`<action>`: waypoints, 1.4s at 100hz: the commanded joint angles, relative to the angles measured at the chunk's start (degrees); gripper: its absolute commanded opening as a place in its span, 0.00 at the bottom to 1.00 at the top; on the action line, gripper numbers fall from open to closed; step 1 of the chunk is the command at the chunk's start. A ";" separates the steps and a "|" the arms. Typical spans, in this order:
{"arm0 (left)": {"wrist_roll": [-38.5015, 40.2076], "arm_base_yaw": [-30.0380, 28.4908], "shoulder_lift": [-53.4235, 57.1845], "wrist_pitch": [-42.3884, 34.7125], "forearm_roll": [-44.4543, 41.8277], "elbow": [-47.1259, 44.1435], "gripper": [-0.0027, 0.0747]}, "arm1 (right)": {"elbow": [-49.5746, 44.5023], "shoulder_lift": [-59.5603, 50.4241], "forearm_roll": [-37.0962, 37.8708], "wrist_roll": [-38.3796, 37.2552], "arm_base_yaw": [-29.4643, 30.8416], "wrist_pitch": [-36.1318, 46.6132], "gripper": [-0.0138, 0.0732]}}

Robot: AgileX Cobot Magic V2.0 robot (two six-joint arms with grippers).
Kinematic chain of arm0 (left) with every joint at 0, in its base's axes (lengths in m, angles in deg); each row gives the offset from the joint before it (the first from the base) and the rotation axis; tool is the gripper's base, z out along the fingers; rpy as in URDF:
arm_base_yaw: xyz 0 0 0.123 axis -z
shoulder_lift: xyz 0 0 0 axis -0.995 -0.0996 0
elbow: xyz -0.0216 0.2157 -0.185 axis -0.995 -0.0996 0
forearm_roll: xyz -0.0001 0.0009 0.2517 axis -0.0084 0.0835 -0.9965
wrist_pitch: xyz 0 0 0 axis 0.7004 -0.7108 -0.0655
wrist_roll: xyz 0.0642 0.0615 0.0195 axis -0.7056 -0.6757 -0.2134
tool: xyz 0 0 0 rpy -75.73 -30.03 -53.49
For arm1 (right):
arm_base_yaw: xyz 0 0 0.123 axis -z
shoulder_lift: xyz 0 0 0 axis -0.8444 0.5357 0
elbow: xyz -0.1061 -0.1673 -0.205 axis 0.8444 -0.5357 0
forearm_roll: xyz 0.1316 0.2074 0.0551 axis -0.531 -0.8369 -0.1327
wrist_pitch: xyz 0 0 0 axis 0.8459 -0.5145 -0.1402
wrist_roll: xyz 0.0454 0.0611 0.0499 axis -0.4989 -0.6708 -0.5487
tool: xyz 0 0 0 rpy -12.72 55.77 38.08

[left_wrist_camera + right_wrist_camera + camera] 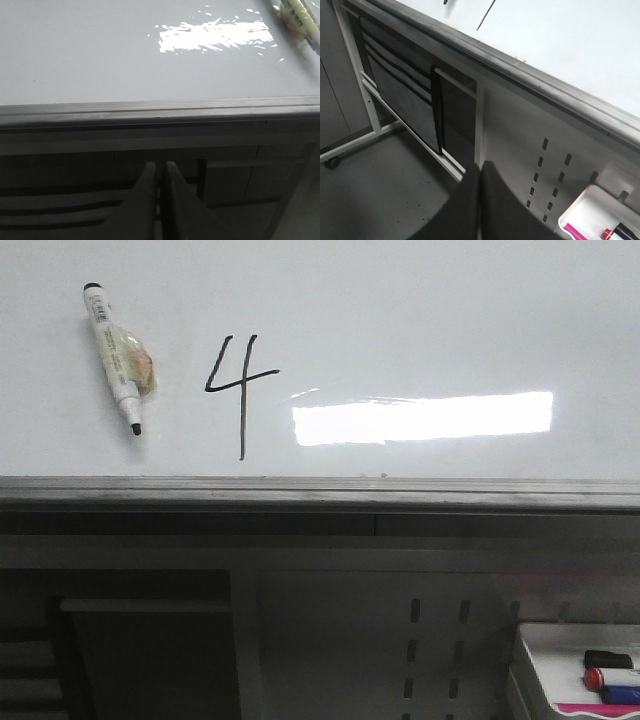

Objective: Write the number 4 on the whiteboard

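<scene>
The number 4 [238, 390] is drawn in thin black strokes on the whiteboard [420, 310], with a marker [113, 353] stuck to the board at its 9 o'clock and the bright glare at its 3 o'clock. The task looks done. The left gripper [160, 200] and right gripper [479, 200] both hang below the grey rail [320, 492], fingers pressed together and empty. The marker looks light, stiff and smooth; its mid-barrel seems the best hold. Fresh ink may smear.
</scene>
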 commanded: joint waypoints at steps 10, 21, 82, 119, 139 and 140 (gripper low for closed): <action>-0.08 -0.27 1.39 -3.24 -0.02 -1.96 0.01 | 1.46 0.49 -0.40 0.07 0.37 3.92 0.08; -0.08 -0.27 1.39 -3.24 -0.02 -1.96 0.01 | 1.46 0.49 -0.40 0.07 0.37 3.92 0.08; -0.08 -0.27 1.39 -3.24 -0.02 -1.96 0.01 | 1.46 0.49 5.55 -2.71 1.49 5.30 0.08; -0.08 -0.27 1.39 -3.24 -0.02 -1.96 0.01 | 1.56 0.61 17.90 -18.87 32.28 7.38 0.08; -0.08 -0.27 1.39 -3.24 -0.02 -1.96 0.01 | -2.95 -0.87 16.71 -19.10 44.43 10.51 0.08; -0.08 -0.27 1.39 -3.24 -0.02 -1.96 0.01 | -3.52 -1.40 16.31 -19.10 44.71 10.51 0.08</action>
